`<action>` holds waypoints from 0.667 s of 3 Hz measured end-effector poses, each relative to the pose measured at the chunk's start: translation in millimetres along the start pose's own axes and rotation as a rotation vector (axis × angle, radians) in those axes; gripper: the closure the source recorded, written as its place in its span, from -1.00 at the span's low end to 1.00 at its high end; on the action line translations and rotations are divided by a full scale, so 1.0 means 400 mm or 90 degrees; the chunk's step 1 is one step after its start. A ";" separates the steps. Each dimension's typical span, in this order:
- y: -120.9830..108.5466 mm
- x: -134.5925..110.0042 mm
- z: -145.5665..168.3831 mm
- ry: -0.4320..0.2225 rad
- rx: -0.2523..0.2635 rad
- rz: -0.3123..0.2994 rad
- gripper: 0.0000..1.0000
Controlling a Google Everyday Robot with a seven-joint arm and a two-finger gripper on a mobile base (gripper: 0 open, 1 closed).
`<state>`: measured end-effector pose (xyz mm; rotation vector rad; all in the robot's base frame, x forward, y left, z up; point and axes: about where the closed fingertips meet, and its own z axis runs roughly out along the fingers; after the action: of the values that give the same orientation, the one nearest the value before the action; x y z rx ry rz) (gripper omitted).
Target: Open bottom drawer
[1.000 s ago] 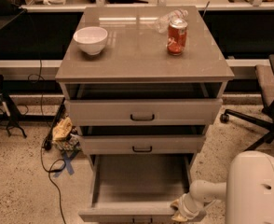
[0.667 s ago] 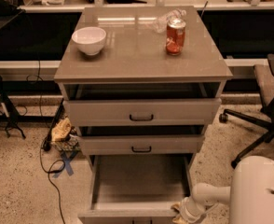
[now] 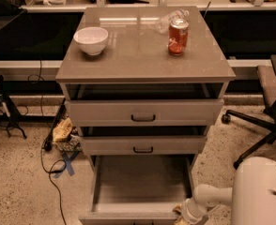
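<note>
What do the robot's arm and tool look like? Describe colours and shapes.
The arm is smooth, white and tubular, joining a rounded white body. The tool, at the front right corner of the open bottom drawer, looks pale with yellowish parts. No cables show.

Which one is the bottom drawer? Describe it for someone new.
Find the grey cabinet holding a bowl and can. The bottom drawer is the lowest of three fronts. Only it is pulled far out, with the gripper at its front right corner.
</note>
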<state>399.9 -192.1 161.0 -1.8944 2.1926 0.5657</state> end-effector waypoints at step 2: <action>0.004 -0.001 0.004 -0.001 -0.002 0.000 -0.77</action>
<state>398.2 -190.9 159.8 -1.8956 2.1926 0.5708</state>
